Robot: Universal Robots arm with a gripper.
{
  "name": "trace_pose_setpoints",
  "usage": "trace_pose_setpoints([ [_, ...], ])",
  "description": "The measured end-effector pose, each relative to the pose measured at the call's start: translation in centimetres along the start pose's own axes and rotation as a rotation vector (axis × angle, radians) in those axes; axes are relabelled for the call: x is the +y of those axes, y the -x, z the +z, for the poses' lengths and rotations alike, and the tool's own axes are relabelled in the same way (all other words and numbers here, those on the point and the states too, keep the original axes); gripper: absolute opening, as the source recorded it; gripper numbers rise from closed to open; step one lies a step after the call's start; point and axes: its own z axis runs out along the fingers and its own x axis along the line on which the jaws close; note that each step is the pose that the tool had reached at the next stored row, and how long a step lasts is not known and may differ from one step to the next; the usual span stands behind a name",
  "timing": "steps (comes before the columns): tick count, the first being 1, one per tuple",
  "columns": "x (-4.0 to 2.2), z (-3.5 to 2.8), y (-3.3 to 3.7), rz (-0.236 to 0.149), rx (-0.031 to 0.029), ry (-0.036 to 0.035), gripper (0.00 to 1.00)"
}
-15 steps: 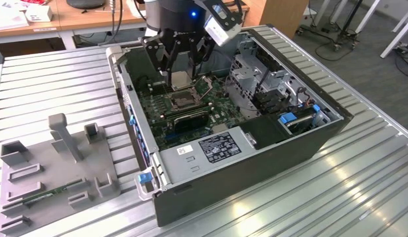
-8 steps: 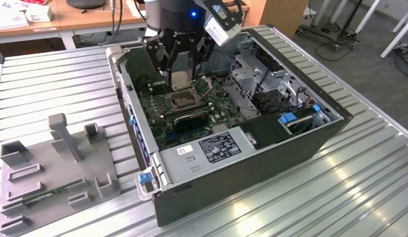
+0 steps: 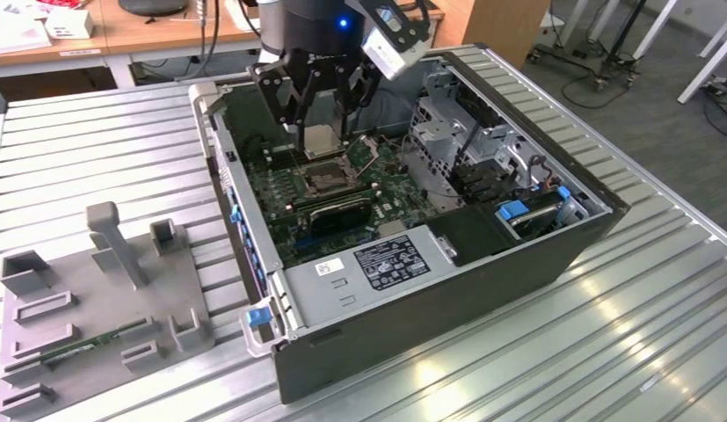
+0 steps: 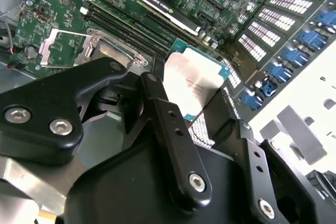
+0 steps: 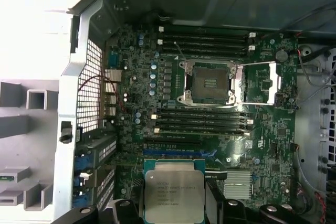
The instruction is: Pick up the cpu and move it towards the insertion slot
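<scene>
On the desk [image 3: 93, 149] at the exterior view's left, a grey tray [image 3: 99, 308] with a green memory stick [image 3: 88, 343] lying in one recess near its 6 o'clock edge. Further right, an open computer case [image 3: 457, 264] holding the green motherboard [image 3: 287, 189]. Above the board, the claw [image 3: 320, 132] clamped on the cpu [image 3: 322, 141], fingers pressed against two opposite edges of the chip, pale top showing in both wrist views [image 4: 191, 85] [image 5: 173, 195]. Just past the cpu toward 6 o'clock in the exterior view, the insertion slot [image 3: 322, 176], apart from the chip, not touching. In the first wrist view, slot [image 5: 210, 82] at board centre with shiny frame and its cover plate [image 5: 260, 82] swung open toward 3 o'clock; black memory slots [image 5: 202, 121] between slot and cpu. In the second wrist view, slot [image 4: 107, 51] lying at about 10 o'clock from the cpu, partly hidden by a black finger link [image 4: 63, 103].
</scene>
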Motion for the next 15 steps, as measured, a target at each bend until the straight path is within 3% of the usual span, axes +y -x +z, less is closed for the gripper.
trace_pose_setpoints([
  [15, 2.57, 0.21, 0.08, 0.0, 0.0001, 0.0, 0.55],
])
